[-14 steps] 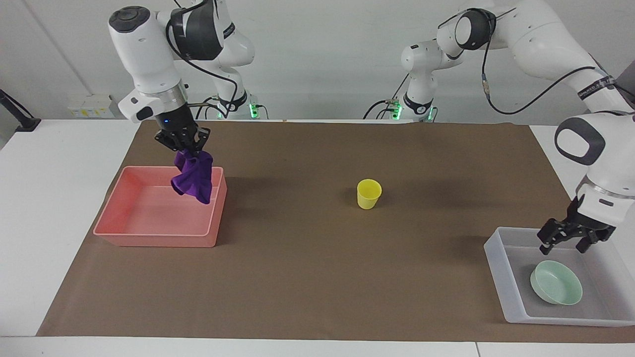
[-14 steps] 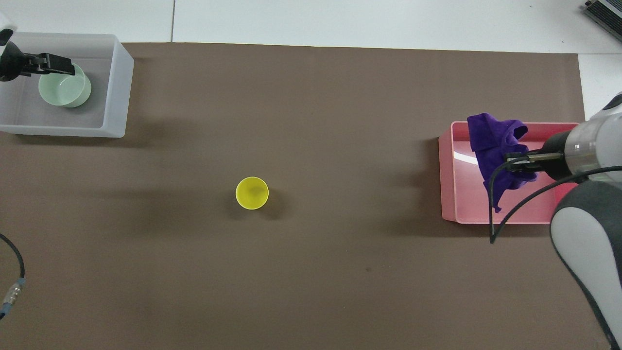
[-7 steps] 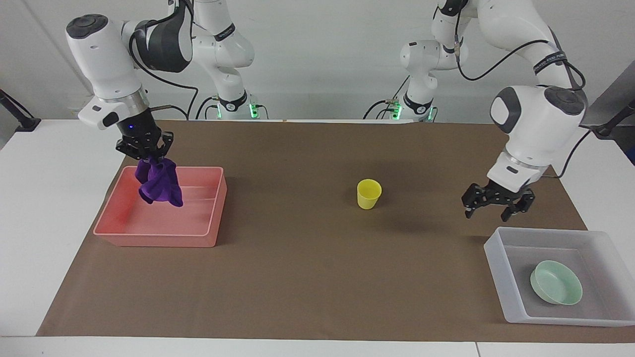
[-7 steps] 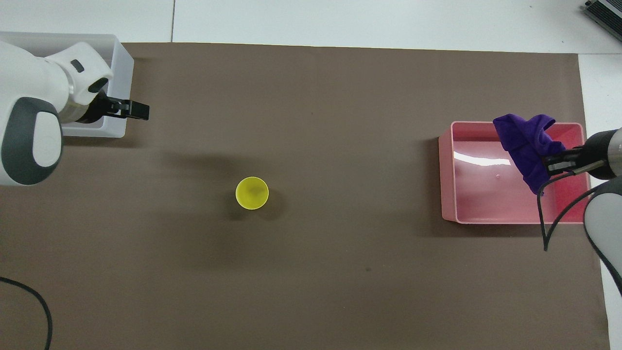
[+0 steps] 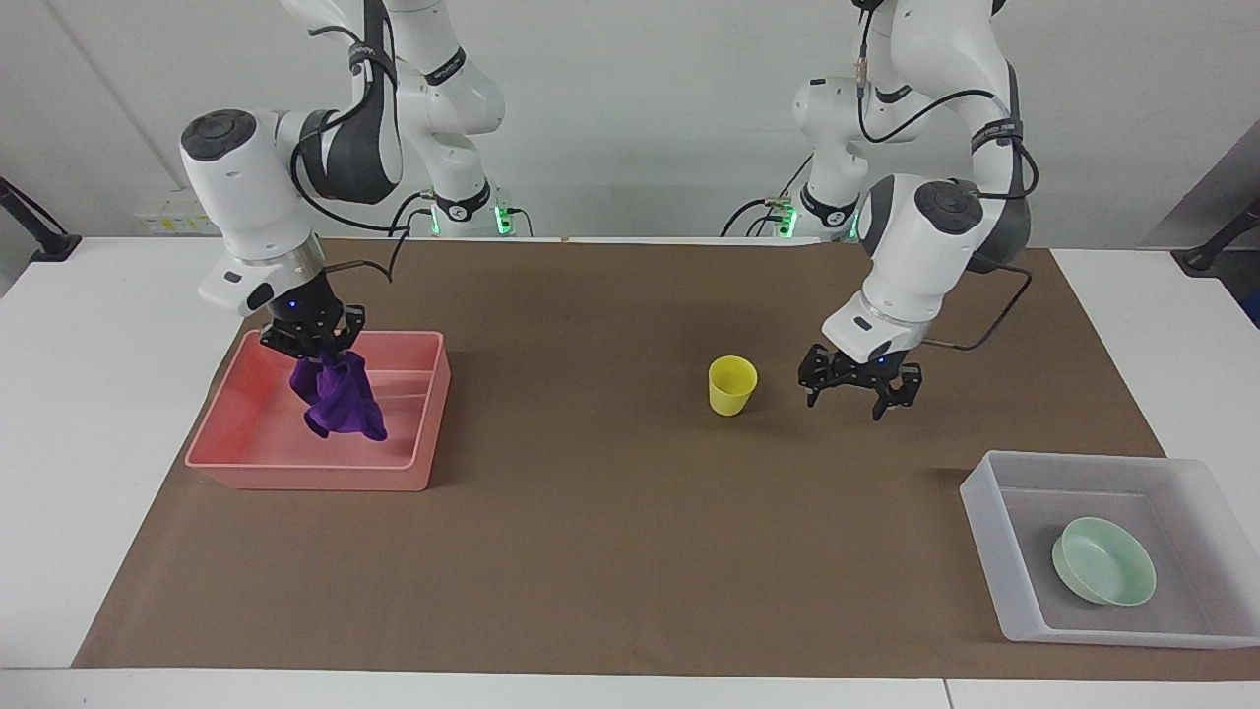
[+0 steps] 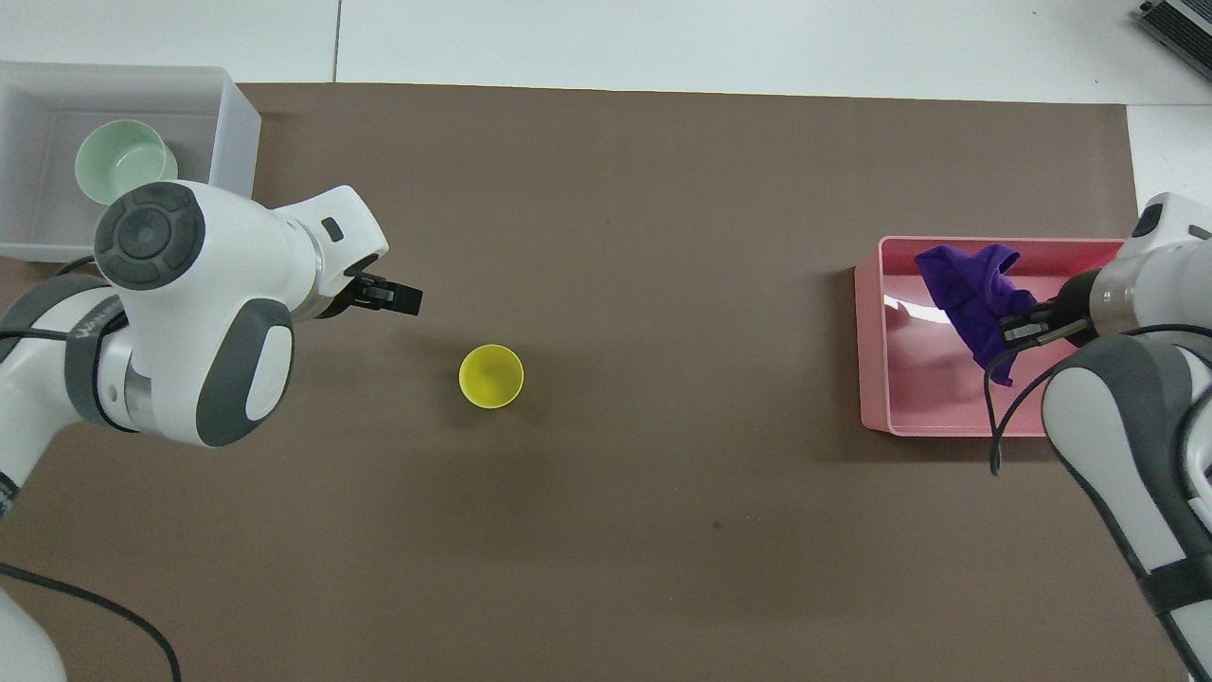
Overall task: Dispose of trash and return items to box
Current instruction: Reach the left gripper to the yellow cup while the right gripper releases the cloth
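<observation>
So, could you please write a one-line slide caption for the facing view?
Right gripper lowers purple cloth into pink tray; open left gripper hangs beside yellow cup.

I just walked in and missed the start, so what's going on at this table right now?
Two robot arms are tidying up. The right gripper is shut on the purple cloth, which hangs down into the pink tray. The left gripper is open and hangs over the brown mat beside the yellow cup, which stands upright near the table's middle, not yet picked up. The mint-green bowl already sits in the translucent box at the left arm's end of the table.
</observation>
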You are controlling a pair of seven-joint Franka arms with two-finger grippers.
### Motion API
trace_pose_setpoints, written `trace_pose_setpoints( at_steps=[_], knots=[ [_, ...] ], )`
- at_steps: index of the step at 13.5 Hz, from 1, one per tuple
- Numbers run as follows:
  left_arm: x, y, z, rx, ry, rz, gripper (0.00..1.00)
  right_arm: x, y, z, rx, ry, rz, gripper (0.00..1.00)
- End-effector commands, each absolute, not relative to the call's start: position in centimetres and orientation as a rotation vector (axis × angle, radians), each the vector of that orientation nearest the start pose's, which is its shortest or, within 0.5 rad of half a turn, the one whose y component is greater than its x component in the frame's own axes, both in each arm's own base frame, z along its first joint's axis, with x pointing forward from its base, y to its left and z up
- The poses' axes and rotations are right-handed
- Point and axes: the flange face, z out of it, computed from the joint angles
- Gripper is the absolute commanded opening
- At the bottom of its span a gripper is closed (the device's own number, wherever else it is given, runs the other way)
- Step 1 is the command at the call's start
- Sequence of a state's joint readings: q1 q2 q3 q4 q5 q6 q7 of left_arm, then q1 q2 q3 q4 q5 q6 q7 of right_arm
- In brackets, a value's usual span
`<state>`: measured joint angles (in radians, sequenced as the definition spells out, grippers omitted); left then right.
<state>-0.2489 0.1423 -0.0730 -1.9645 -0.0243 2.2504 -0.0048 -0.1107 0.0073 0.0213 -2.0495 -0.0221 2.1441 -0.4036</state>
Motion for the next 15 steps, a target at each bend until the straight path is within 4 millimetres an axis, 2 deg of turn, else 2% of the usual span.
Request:
trace_pose_setpoints(
  at_steps=[1, 4, 6, 7, 9, 10, 11, 12, 13, 14, 15],
  knots=[
    [53.2, -20.5, 40.4, -3.130, 0.525, -0.248, 1.00, 54.7, -5.2, 42.3, -3.137, -0.555, -0.087, 0.00],
    [50.6, -23.0, 38.5, -3.126, 0.589, -0.284, 1.00, 54.9, -5.7, 40.2, -3.141, -0.543, -0.101, 0.00],
    [49.4, -23.7, 37.0, -3.134, 0.580, -0.309, 1.00, 55.1, -6.2, 38.2, -3.137, -0.522, -0.069, 0.17],
    [49.2, -24.2, 36.6, -3.143, 0.564, -0.344, 1.00, 55.2, -6.7, 37.7, -3.139, -0.510, -0.066, 0.22],
    [49.1, -24.8, 35.9, -3.160, 0.519, -0.373, 1.00, 55.3, -6.9, 37.7, -3.141, -0.496, -0.071, 0.32],
    [48.9, -25.2, 35.8, -3.162, 0.519, -0.369, 0.97, 55.3, -7.0, 37.6, -3.141, -0.494, -0.071, 0.45],
    [48.6, -25.6, 35.6, -3.160, 0.531, -0.362, 0.76, 55.2, -7.1, 37.6, -3.142, -0.489, -0.069, 0.68],
    [48.5, -25.5, 35.4, -3.160, 0.528, -0.357, 0.50, 55.3, -7.1, 37.6, -3.142, -0.489, -0.069, 0.93],
    [48.5, -25.5, 35.4, -3.164, 0.512, -0.354, 0.23, 55.4, -7.2, 37.9, -3.143, -0.486, -0.076, 1.00],
    [48.5, -25.5, 35.3, -3.164, 0.511, -0.347, 0.04, 55.6, -7.2, 38.3, -3.145, -0.486, -0.085, 1.00],
    [48.5, -25.6, 35.3, -3.164, 0.517, -0.349, 0.00, 55.9, -7.1, 39.3, -3.148, -0.491, -0.109, 1.00]
  ],
)
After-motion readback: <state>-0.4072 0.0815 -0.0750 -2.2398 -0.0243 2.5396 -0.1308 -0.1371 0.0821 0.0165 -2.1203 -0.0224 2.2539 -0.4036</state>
